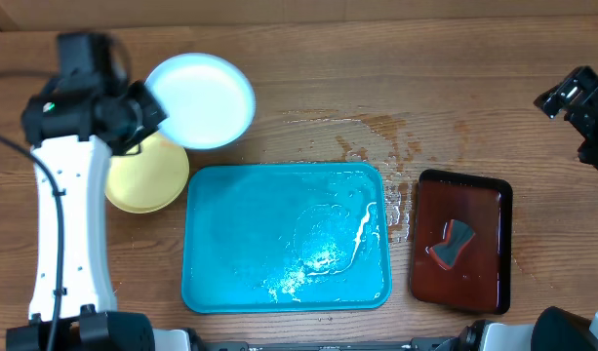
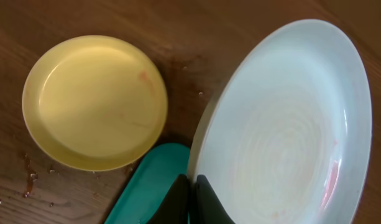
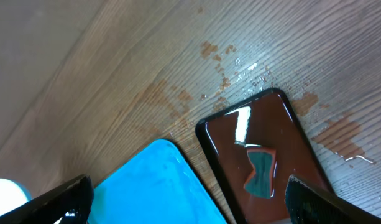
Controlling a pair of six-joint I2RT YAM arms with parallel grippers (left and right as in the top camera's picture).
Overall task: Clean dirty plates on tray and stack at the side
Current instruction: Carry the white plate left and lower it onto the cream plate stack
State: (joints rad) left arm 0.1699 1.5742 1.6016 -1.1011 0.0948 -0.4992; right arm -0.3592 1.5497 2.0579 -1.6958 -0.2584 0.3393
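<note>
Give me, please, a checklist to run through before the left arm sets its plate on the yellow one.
1. Left gripper shut on the pale blue plate at its rim: ok.
2. Held plate clean: not ok, a pink smear shows.
3. Yellow plate flat, nothing on it: ok.
4. Held plate centred over it: not ok, offset.
5. Tray free of plates: ok.
6. Right gripper open, away from the plates: ok.

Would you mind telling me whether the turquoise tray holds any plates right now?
Empty of plates: the tray shows only wet streaks; the yellow plate lies beside it, the pale plate in the left gripper.
</note>
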